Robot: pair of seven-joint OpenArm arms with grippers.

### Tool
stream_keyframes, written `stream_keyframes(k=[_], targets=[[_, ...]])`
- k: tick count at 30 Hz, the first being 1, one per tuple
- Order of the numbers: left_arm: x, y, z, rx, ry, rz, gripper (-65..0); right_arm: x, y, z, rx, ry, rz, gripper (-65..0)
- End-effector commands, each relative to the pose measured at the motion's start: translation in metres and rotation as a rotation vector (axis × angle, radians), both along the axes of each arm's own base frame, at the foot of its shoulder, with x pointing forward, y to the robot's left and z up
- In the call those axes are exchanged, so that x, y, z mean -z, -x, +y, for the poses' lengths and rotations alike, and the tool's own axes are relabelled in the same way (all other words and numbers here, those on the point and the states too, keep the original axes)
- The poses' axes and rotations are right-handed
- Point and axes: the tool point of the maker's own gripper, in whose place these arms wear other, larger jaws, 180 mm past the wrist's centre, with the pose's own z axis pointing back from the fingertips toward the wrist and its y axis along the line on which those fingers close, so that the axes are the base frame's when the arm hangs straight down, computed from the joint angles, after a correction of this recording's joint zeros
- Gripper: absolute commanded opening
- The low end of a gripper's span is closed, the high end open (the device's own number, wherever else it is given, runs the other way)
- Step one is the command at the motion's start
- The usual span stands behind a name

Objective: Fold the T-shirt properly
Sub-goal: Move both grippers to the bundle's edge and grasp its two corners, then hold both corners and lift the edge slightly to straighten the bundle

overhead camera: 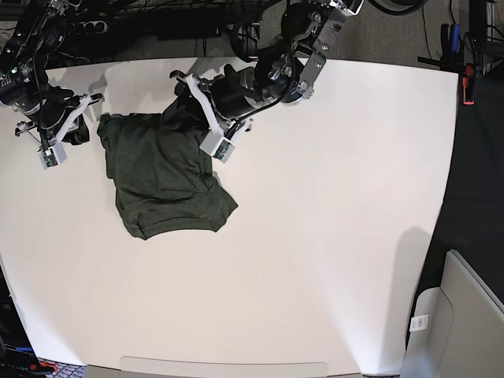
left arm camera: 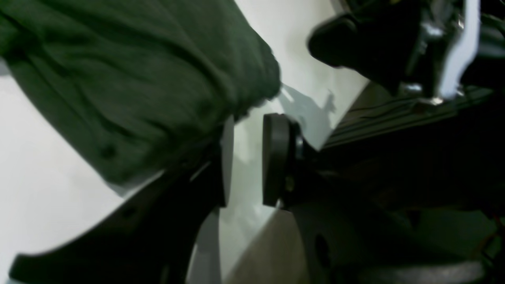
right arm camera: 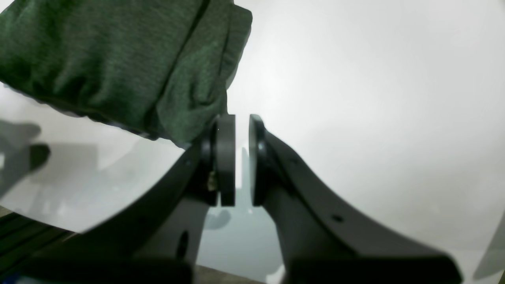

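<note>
The T-shirt [overhead camera: 161, 177] lay crumpled on the white table [overhead camera: 331, 236], toward its far left part in the base view, bunched into a rough block with one corner poking out toward the table's middle. Its upper edge ran under the left arm, and its left edge stopped just short of the right arm.

The left gripper [left arm camera: 246, 157] sat at the shirt's upper right corner. In the left wrist view its jaws stood a little apart, with white table showing through the gap and no cloth between them. The shirt's rumpled edge hung just beside one finger [left arm camera: 221, 165], against its outer side. The picture was blurred, so I could not tell whether cloth touched that finger. The table's edge ran close by on the other side, with dark floor beyond.

The right gripper [right arm camera: 241, 159] hovered near the shirt's upper left corner. Its pads [right arm camera: 227, 157] stood close together with only a thin slit of light between them, pinching nothing. A folded hem of the shirt lay just beside the outer side of one jaw.

To the right of the shirt and toward the near edge, the table was bare white all the way across. A grey bin [overhead camera: 465, 315] stood off the near right corner.
</note>
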Motion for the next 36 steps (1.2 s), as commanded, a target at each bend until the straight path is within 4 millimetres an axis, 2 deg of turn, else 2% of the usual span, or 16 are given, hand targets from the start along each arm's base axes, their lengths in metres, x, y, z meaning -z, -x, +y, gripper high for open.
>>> stream_keyframes(k=[1, 5, 8, 11, 13, 15, 21, 27, 30, 34, 36], targets=[[-0.017, -0.013, -0.001, -0.014, 0.038, -0.054, -52.4, -0.015, -0.010, -0.001, -0.011, 0.004, -0.068, -59.8], [-0.006, -0.031, 0.016, -0.058, 0.001, -0.050, -46.8, -0.025, -0.019, -0.005, 0.001, 0.005, -0.110, -59.8], [-0.001, -0.045, 0.028, -0.122, -0.019, -0.025, -43.4, -0.036, -0.022, -0.022, 0.055, 0.016, -0.145, -57.2], [0.014, -0.054, 0.039, -0.181, -0.059, 0.027, -41.3, -0.044, -0.031, -0.026, 0.067, 0.016, -0.174, -45.9], [0.022, -0.057, 0.042, -0.191, -0.078, 0.047, -39.7, -0.042, -0.035, -0.028, 0.075, 0.002, -0.173, -36.2], [0.026, -0.056, 0.042, -0.191, -0.082, 0.059, -38.9, -0.035, -0.036, -0.030, 0.087, -0.018, -0.157, -30.3], [0.026, -0.054, 0.036, -0.190, -0.064, 0.075, -38.7, -0.018, -0.046, -0.031, 0.112, -0.089, -0.126, -34.1], [0.019, -0.053, 0.022, -0.187, -0.024, 0.084, -38.7, -0.011, -0.053, -0.012, 0.088, -0.135, -0.116, -34.7], [0.023, -0.052, 0.017, -0.184, -0.023, 0.102, -38.7, -0.009, -0.055, -0.002, 0.065, -0.146, -0.113, -34.7], [0.040, -0.046, 0.014, -0.171, -0.048, 0.140, -38.8, -0.005, -0.054, 0.005, 0.068, -0.167, -0.109, -34.7], [0.038, -0.047, 0.010, -0.175, -0.036, 0.122, -38.9, -0.005, -0.054, 0.005, 0.068, -0.169, -0.109, -34.7]])
